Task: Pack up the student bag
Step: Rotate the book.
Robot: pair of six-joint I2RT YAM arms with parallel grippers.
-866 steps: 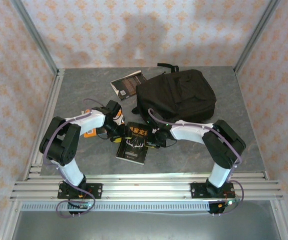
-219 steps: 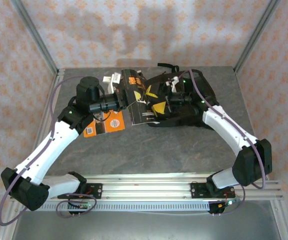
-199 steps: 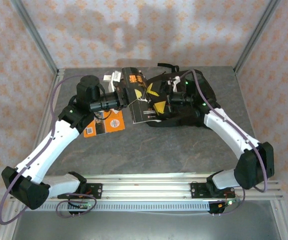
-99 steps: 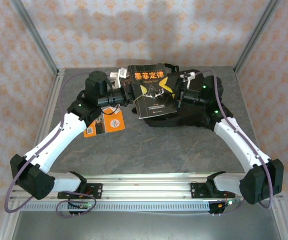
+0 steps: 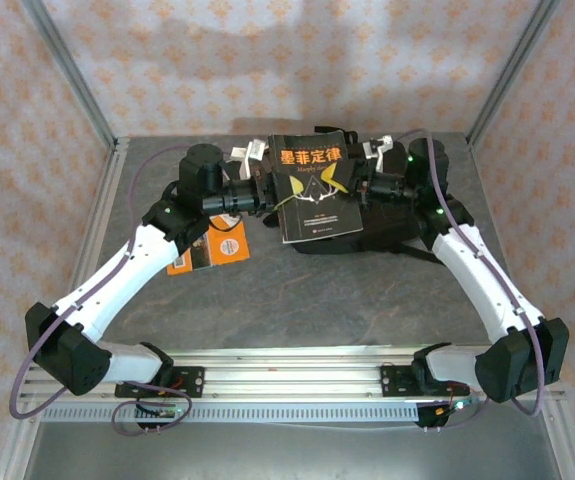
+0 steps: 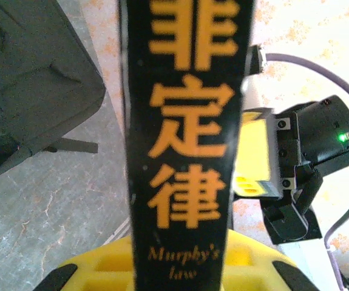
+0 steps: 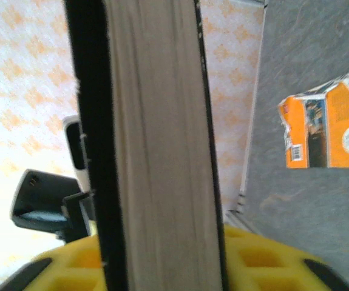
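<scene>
Top external view is showing the black book with orange lettering [image 5: 314, 190] hanging in the air between the two arms, above the student bag [image 5: 397, 225], which is lying toward the far right of the table [image 5: 317, 290] and is mostly hidden beneath it. The left gripper [image 5: 264, 190] is clamping the spine side and the right gripper [image 5: 363, 185] is pinching the opposite page edge. The wrist views are showing the book seated between each pair of yellow pads [image 6: 101, 270]. The risk, as I am judging it, is lying in this two-handed hold. If the arms are pulling apart or twisting unevenly, the covers could be bending or one edge sliding free, dropping the book onto the bag's outside or onto the table near the orange book [image 5: 207, 250]. Whether the bag's mouth is standing open I cannot tell, so lowering now could be pressing the book against closed fabric.
</scene>
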